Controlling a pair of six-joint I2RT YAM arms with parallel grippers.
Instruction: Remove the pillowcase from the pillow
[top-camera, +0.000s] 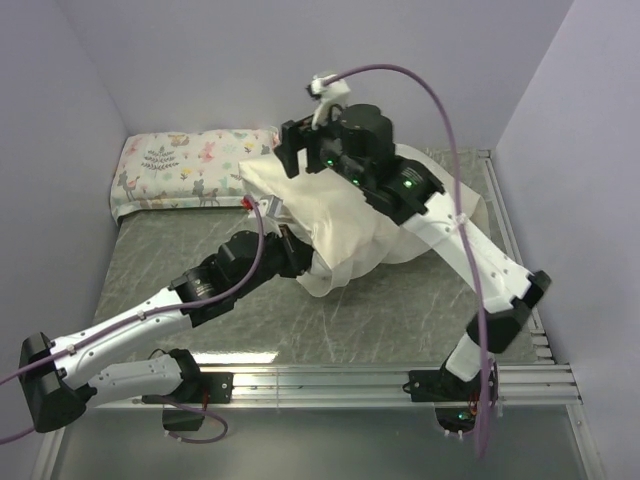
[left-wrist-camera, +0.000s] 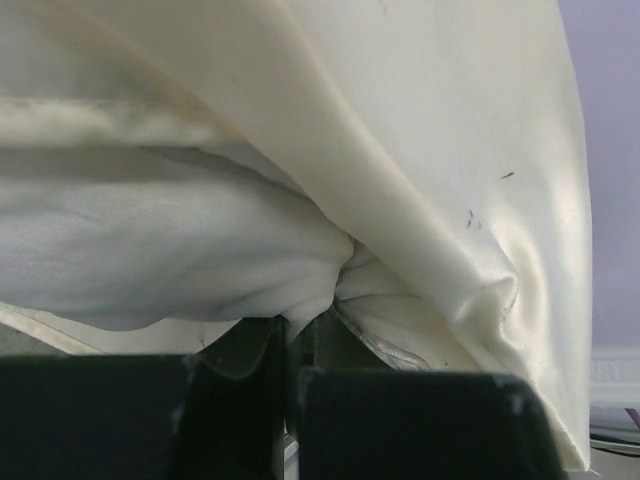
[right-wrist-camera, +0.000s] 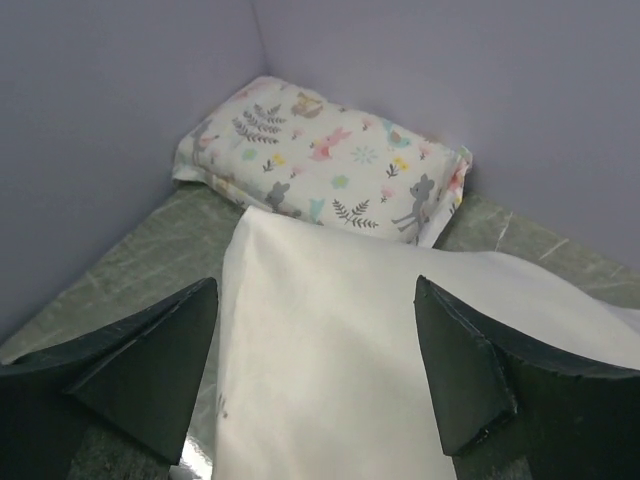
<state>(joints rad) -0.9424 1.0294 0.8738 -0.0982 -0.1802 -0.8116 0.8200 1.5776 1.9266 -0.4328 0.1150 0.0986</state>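
The cream pillowcase (top-camera: 315, 215) lies bunched and raised over the left part of the white pillow (top-camera: 445, 225), which shows bare at the right. My left gripper (top-camera: 293, 252) sits under the pillowcase's lower left edge. In the left wrist view it (left-wrist-camera: 295, 335) is shut on a pinched fold of whiter fabric that looks to be the pillow (left-wrist-camera: 200, 250), with the pillowcase (left-wrist-camera: 450, 150) draped over it. My right gripper (top-camera: 290, 150) is open and empty, hovering just above the pillowcase's far left corner (right-wrist-camera: 320, 350).
A smaller floral-and-animal printed pillow (top-camera: 185, 170) lies in the back left corner against the walls; it also shows in the right wrist view (right-wrist-camera: 330, 155). Purple walls close the left, back and right. A metal rail (top-camera: 380, 380) runs along the near edge.
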